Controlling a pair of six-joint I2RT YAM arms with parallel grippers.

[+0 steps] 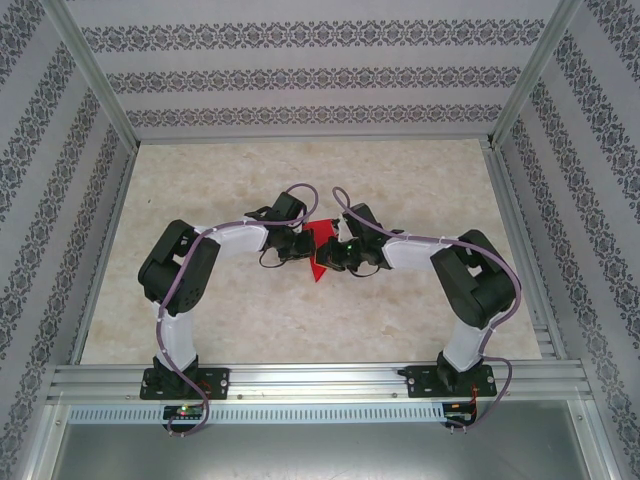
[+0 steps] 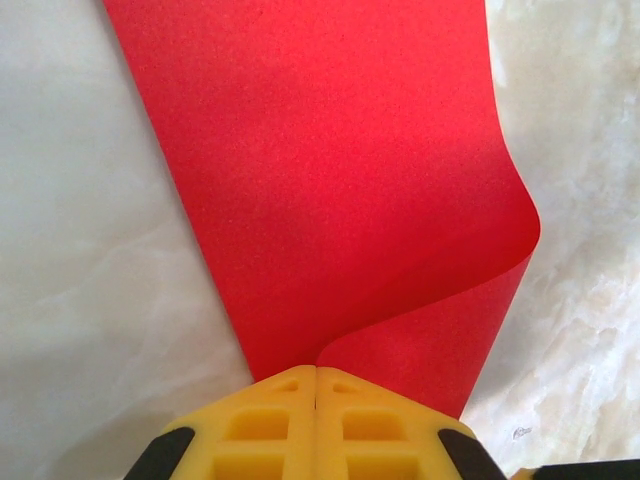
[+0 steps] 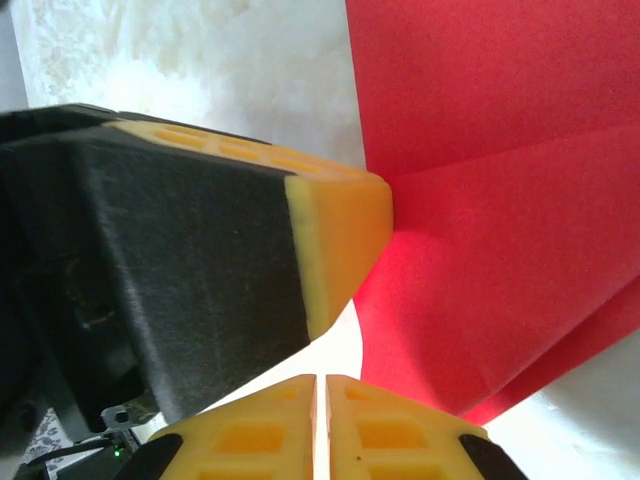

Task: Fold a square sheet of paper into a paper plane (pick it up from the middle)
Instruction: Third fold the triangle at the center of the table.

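visibly, left pincer (image 2: 316,374) clamps the red paper (image 2: 330,180).

Robot lab cell, aluminium frame (image 1: 320,380), wallpapered panels (image 1: 300,75), marble-look tabletop (image 1: 300,320), left arm (image 1: 180,275) and right arm (image 1: 472,285) bolted to the frame

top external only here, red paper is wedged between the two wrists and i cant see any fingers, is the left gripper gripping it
Observer: yes, left wrist shows the left gripper shut on the red paper, which comes out from between its fingertips.
Operator: is the sheet flat
Observer: no, in that view its right side curls over in a soft bend.
Operator: and the right gripper
Observer: right wrist shows the right gripper slightly open beside the paper's lower corner, with no paper seen between its fingertips.
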